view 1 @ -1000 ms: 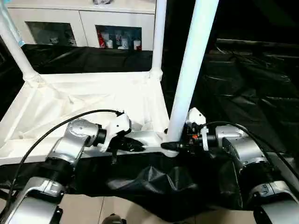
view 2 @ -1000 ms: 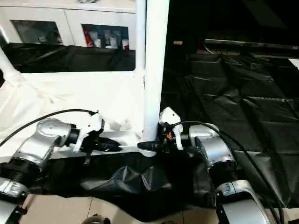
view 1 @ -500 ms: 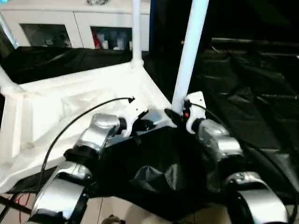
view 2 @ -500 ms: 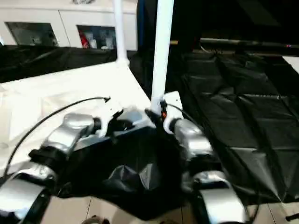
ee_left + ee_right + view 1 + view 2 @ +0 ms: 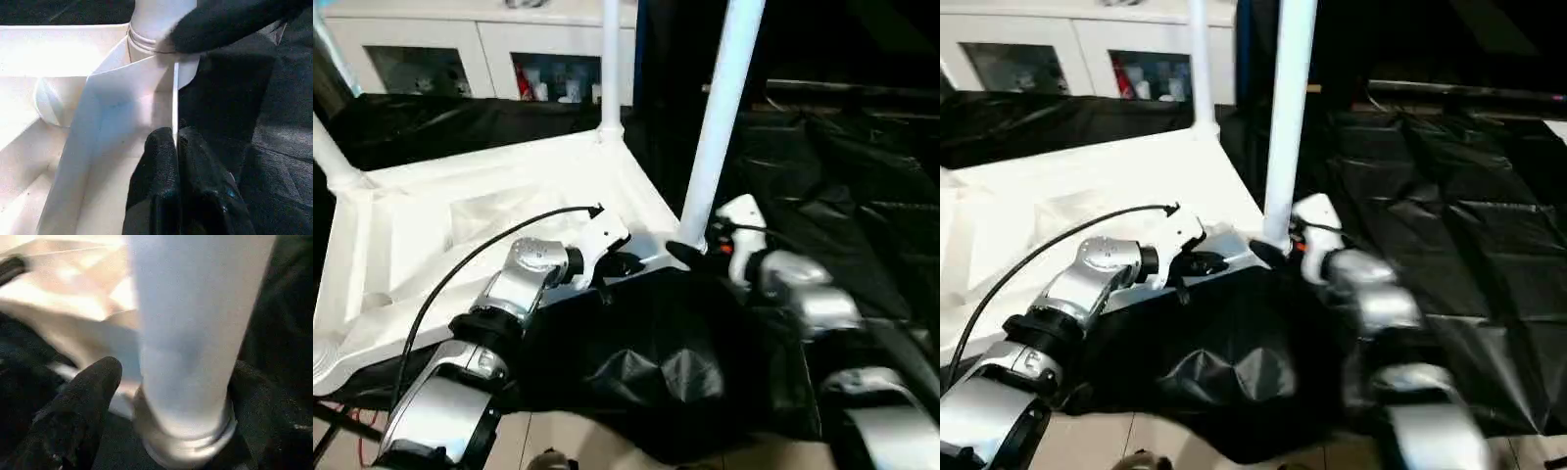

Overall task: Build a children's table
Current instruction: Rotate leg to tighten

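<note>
The left gripper [image 5: 176, 147] is pinching the thin white rim of the children's table [image 5: 460, 225], its two black fingers [image 5: 159, 161] pressing together on the edge of the upturned top, just beside the corner socket where a leg is standing. The right gripper [image 5: 166, 396] is sitting at the foot of that same leg [image 5: 720, 117], its fingers [image 5: 83, 396] spreading to either side of the white tube without closing on it; one black finger is lying near the ring at the base of the leg, apart from the tube.

The table top is lying upside down, ribbed underside up, on black sheeting [image 5: 842, 196] that is covering the surface beneath it. The near right corner of the top is pointing to the right, and this is where both sets of fingers are meeting. Another leg [image 5: 610, 69] is standing upright in the far corner socket, and a third [image 5: 331, 152] is rising tilted from the left corner. Black sheeting is bunching in folds below the near corner. Beyond the far edge of the sheeting, a white cabinet [image 5: 489, 49] with glass doors is standing.
</note>
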Motion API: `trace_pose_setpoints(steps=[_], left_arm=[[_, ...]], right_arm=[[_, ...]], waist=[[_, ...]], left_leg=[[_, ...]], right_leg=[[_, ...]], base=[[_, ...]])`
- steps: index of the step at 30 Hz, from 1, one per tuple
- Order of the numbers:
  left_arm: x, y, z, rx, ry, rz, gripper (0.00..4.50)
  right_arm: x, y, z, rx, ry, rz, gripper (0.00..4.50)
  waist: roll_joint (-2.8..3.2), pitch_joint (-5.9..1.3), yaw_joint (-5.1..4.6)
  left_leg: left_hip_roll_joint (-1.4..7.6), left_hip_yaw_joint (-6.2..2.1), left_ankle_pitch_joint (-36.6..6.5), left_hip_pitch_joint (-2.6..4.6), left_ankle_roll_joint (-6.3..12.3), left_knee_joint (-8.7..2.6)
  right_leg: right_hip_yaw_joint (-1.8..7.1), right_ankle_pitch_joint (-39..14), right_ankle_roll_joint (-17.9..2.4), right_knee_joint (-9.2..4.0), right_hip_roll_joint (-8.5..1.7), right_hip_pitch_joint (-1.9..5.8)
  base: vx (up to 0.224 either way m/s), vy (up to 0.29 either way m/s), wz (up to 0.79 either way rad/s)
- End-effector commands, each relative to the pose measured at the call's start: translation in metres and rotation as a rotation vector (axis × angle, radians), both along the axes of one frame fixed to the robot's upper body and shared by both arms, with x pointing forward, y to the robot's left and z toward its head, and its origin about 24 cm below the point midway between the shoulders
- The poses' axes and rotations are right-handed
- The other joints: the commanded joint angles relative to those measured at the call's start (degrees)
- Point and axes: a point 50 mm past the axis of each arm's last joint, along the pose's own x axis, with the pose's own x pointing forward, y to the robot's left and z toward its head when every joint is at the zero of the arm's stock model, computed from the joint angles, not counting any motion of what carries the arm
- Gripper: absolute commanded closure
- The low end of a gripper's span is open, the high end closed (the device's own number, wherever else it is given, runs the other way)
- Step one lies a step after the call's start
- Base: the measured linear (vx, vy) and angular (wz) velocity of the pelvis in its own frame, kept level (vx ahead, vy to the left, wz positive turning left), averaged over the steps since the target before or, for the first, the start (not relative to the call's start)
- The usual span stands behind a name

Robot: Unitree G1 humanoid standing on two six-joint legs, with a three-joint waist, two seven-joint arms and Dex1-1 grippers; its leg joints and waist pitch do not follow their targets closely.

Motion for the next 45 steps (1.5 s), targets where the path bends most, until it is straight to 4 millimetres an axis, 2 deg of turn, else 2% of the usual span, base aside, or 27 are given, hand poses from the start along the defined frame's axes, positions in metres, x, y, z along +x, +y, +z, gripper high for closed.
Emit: trace_pose_setpoints(steps=[1,2,5,6,8,12,17,20,21,23,26,31,34,36,38,45], left_arm=[[0.005,-0.005,0.016,-0.067,-0.09,-0.002,4.5],[0.005,-0.003,0.016,-0.063,-0.092,-0.002,4.5],[0.006,0.001,0.016,-0.054,-0.095,0.003,4.5],[0.006,0.004,0.016,-0.048,-0.096,0.0,4.5],[0.004,0.006,0.016,-0.048,-0.095,-0.014,4.5],[0.002,0.007,0.016,-0.054,-0.091,-0.041,4.5],[-0.011,0.008,0.013,-0.062,-0.059,-0.157,4.5],[-0.015,0.01,0.011,-0.053,-0.049,-0.191,4.5],[-0.016,0.011,0.01,-0.055,-0.041,-0.205,4.5],[-0.018,0.011,0.01,-0.055,-0.036,-0.223,4.5],[-0.024,0.01,0.009,-0.052,-0.027,-0.275,4.5],[-0.028,0.011,0.008,-0.04,-0.019,-0.312,4.5],[-0.029,0.011,0.008,-0.045,-0.016,-0.319,4.5],[-0.029,0.011,0.008,-0.042,-0.016,-0.32,4.5],[-0.029,0.01,0.008,-0.039,-0.019,-0.308,4.5],[-0.023,0.008,0.009,-0.036,-0.053,-0.261,4.5]], right_arm=[[-0.013,0.008,-0.004,-0.013,0.034,0.194,0.74],[-0.015,0.0,-0.002,-0.025,0.041,0.214,0.74],[-0.019,-0.017,0.004,-0.046,0.062,0.26,0.74],[-0.021,-0.027,0.007,-0.071,0.063,0.268,0.74],[-0.02,-0.035,0.011,-0.085,0.041,0.233,0.74],[-0.018,-0.038,0.015,-0.075,0.029,0.21,0.74],[-0.016,-0.039,0.016,-0.104,0.009,0.188,0.74],[-0.016,-0.046,0.02,-0.113,0.003,0.164,0.74],[-0.016,-0.048,0.021,-0.112,-0.003,0.163,0.74],[-0.017,-0.05,0.022,-0.11,-0.004,0.164,0.74],[-0.021,-0.046,0.02,-0.104,0.004,0.205,0.74],[-0.023,-0.033,0.018,-0.069,0.006,0.243,0.74],[-0.023,-0.026,0.015,-0.064,0.008,0.268,0.74],[-0.022,-0.018,0.013,-0.065,0.014,0.288,0.74],[-0.021,-0.013,0.012,-0.065,0.014,0.297,0.74],[-0.021,-0.017,0.011,-0.101,-0.006,0.279,0.74]], waist=[[-0.86,-4.02,0.06],[-0.9,-4.07,0.23],[-1.03,-4.05,0.27],[-1.34,-4.08,0.21],[-1.31,-4.18,0.1],[-1.25,-4.18,0.02],[-1.1,-4.23,0.17],[-0.98,-4.06,0.13],[-0.62,-4.06,0.24],[-0.73,-4.04,0.22],[-0.81,-4.02,0.17],[-0.53,-4.05,0.25],[-0.53,-4.06,0.11],[-0.75,-4.09,0.15],[-0.66,-4.12,0.21],[-0.71,-4.02,0.32]], left_leg=[[1.05,-0.44,-13.04,0.52,3.26,-3.35],[1.04,-0.41,-13.06,0.66,3.28,-3.23],[1.02,-0.43,-12.79,0.38,3.92,-3.15],[1.06,-0.42,-12.86,0.35,4.29,-3.06],[0.99,-0.49,-11.8,0.23,4.28,-3.02],[1.01,-0.45,-11.7,0.29,4.21,-2.94],[1.2,-0.46,-10.83,0.37,4.2,-2.98],[1.21,-0.37,-12.35,0.53,3.71,-3.08],[1.26,-0.46,-12.96,0.57,3.37,-3.16],[1.26,-0.43,-13.57,0.68,3.08,-3.2],[1.2,-0.43,-13.77,0.5,3.07,-3.18],[1.31,-0.49,-14.08,0.6,2.91,-3.25],[1.31,-0.53,-14.78,0.62,2.47,-3.32],[1.32,-0.52,-14.44,0.57,2.52,-3.31],[1.37,-0.5,-13.63,0.56,2.7,-3.3],[1.29,-0.5,-14.31,0.66,2.24,-3.37]], right_leg=[[1.71,-13.54,-11.45,-4.33,-3.0,3.32],[1.74,-14.03,-11.32,-4.43,-2.96,3.32],[1.61,-13.7,-11.48,-4.31,-2.84,3.37],[1.55,-13.8,-11.4,-4.3,-2.84,3.37],[1.54,-14.42,-11.3,-4.35,-3.01,3.27],[1.54,-14.65,-11.66,-4.31,-2.95,3.15],[1.56,-12.75,-12.58,-4.02,-3.01,3.04],[1.58,-14.32,-12.34,-4.28,-2.91,2.87],[1.6,-14.86,-12.15,-4.27,-2.96,2.92],[1.58,-14.9,-12.1,-4.32,-2.87,2.84],[1.61,-14.98,-11.87,-4.33,-2.91,2.98],[1.59,-15.13,-11.95,-4.33,-2.92,2.84],[1.58,-15.34,-12.02,-4.32,-2.95,2.84],[1.58,-14.94,-12.06,-4.23,-2.97,2.88],[1.6,-13.88,-12.4,-4.07,-2.98,2.8],[1.65,-15.3,-11.62,-4.25,-3.08,2.79]], base=[[0.0,0.0,0.0],[0.0,0.0,0.0],[0.0,0.0,0.0],[0.0,0.0,0.0],[0.0,0.0,0.0],[0.0,0.0,0.0],[0.0,0.0,0.0],[0.0,0.0,0.0],[0.0,0.0,0.0],[0.0,0.0,0.0],[0.0,0.0,0.0],[0.0,0.0,0.0],[0.0,0.0,0.0],[0.0,0.0,0.0],[0.0,0.0,0.0],[0.0,0.0,0.0]])
